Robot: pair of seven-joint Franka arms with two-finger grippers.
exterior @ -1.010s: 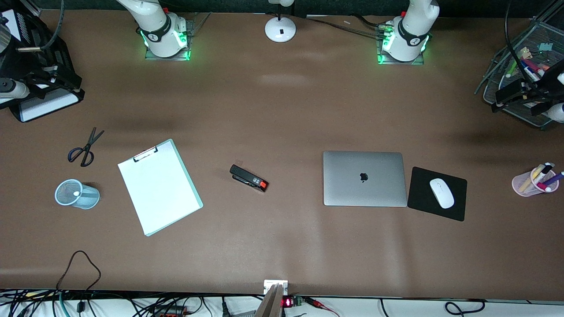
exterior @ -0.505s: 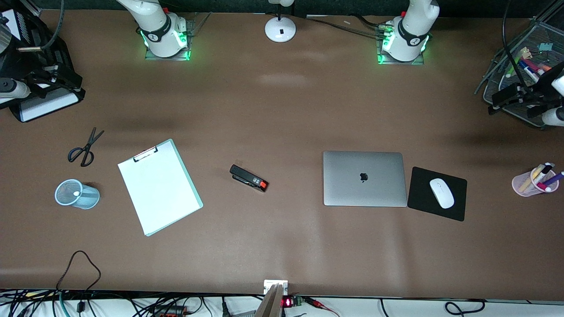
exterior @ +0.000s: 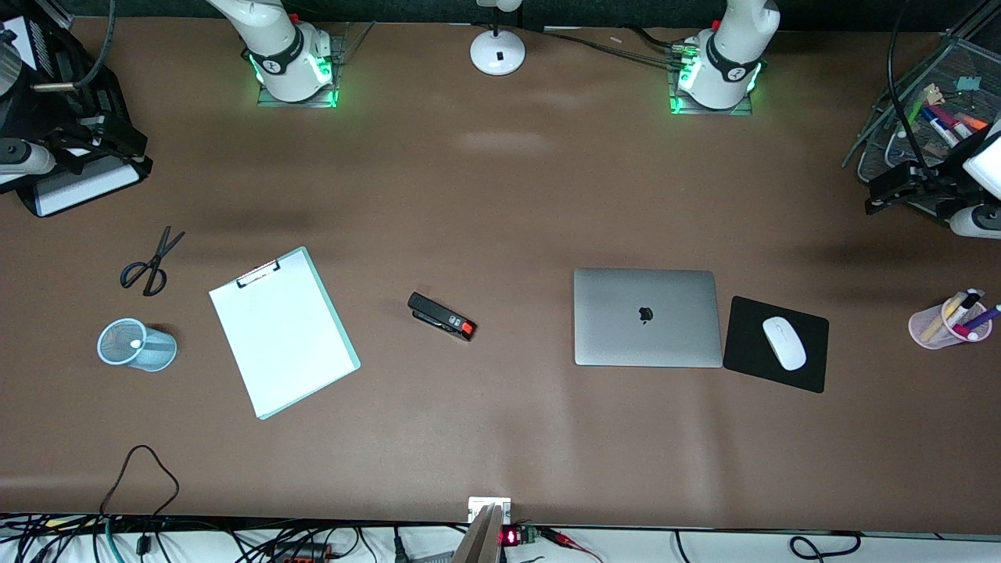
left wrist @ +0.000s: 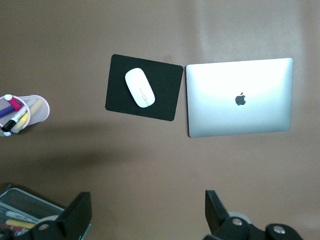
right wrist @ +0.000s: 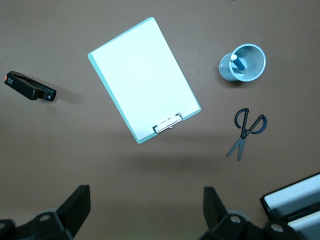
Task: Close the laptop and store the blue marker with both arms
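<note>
The silver-grey laptop (exterior: 647,317) lies shut on the brown table, apple logo up; it also shows in the left wrist view (left wrist: 240,97). The blue marker (right wrist: 239,64), whitish end up, stands inside a blue mesh cup (exterior: 137,345) toward the right arm's end. My left gripper (exterior: 874,195) hangs open and empty high over the table's edge beside a wire mesh tray (exterior: 966,59); its jaws stand wide apart in the left wrist view (left wrist: 146,200). My right gripper (exterior: 141,154) hangs open and empty over a black paper tray (exterior: 78,184), jaws wide in the right wrist view (right wrist: 145,192).
A white mouse (exterior: 783,342) lies on a black mouse pad (exterior: 809,375) beside the laptop. A pink pen cup (exterior: 946,322) stands near the left arm's end. A stapler (exterior: 441,316), clipboard (exterior: 281,332) and scissors (exterior: 151,262) lie toward the right arm's end. A lamp base (exterior: 497,51) stands between the arm bases.
My left gripper has drifted a little off the mesh tray, toward the front camera. The right arm has hardly moved. Laptop and marker are unchanged.
</note>
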